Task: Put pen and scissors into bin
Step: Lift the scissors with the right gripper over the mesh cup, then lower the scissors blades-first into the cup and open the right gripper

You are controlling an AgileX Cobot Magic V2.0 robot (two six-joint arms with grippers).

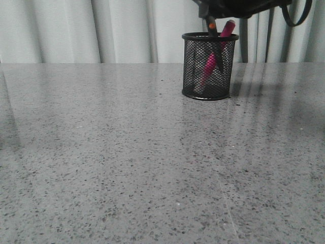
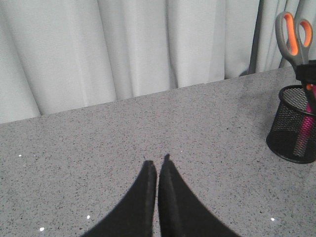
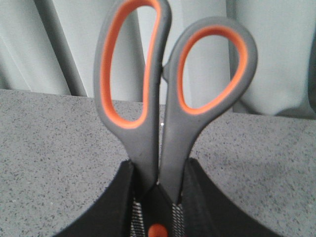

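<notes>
Pen [image 1: 210, 63] sits in the bin [image 1: 209, 36] — right gripper [image 3: 157, 197] pinches the scissors [image 3: 168, 98] above it, unreleased; left gripper [image 2: 157, 168] pressed together.

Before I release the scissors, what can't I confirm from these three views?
- Scissors blades: in the right wrist view the right gripper covers them; the front view shows only their dark shape through the bin mesh.
- Blade depth in the bin: mesh and the pen obscure it in the front view.
- Bin: cut off by the edge in the left wrist view.
- Right gripper: mostly cropped in the front view.
</notes>
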